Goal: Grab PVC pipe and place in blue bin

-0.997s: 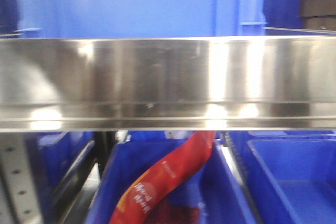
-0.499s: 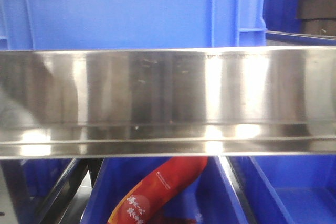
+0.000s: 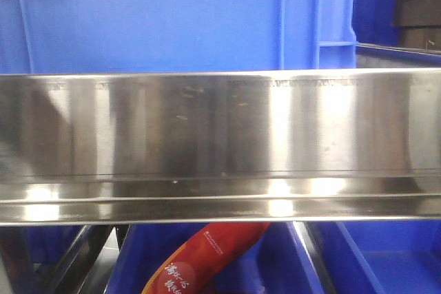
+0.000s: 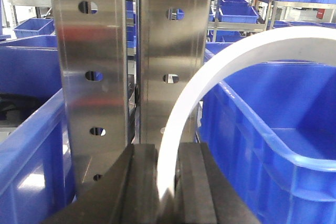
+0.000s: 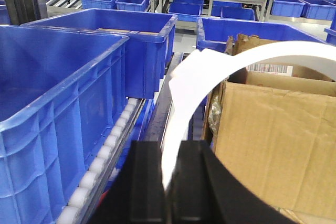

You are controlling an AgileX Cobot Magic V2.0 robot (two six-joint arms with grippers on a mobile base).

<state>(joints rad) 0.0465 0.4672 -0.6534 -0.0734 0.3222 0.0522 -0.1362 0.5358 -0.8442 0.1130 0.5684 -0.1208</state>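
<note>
In the left wrist view my left gripper point(image 4: 168, 153) is shut on the wall of a white PVC pipe point(image 4: 184, 103), which arcs up and to the right over a blue bin point(image 4: 252, 129). In the right wrist view my right gripper point(image 5: 170, 148) is shut on a white PVC pipe point(image 5: 194, 85) that curves up and to the right, between a large blue bin point(image 5: 58, 93) and a cardboard box. Neither gripper nor any pipe shows in the front view.
A steel shelf beam point(image 3: 220, 142) fills the front view, with a blue bin point(image 3: 172, 18) behind it and a red packet point(image 3: 200, 259) in a bin below. Perforated steel uprights point(image 4: 94, 66) stand close ahead of the left gripper. A cardboard box point(image 5: 273, 135) and a roller track point(image 5: 105, 150) flank the right gripper.
In the front view the steel beam and the red packet have slid downward in the frame, and the picture has sharpened.
</note>
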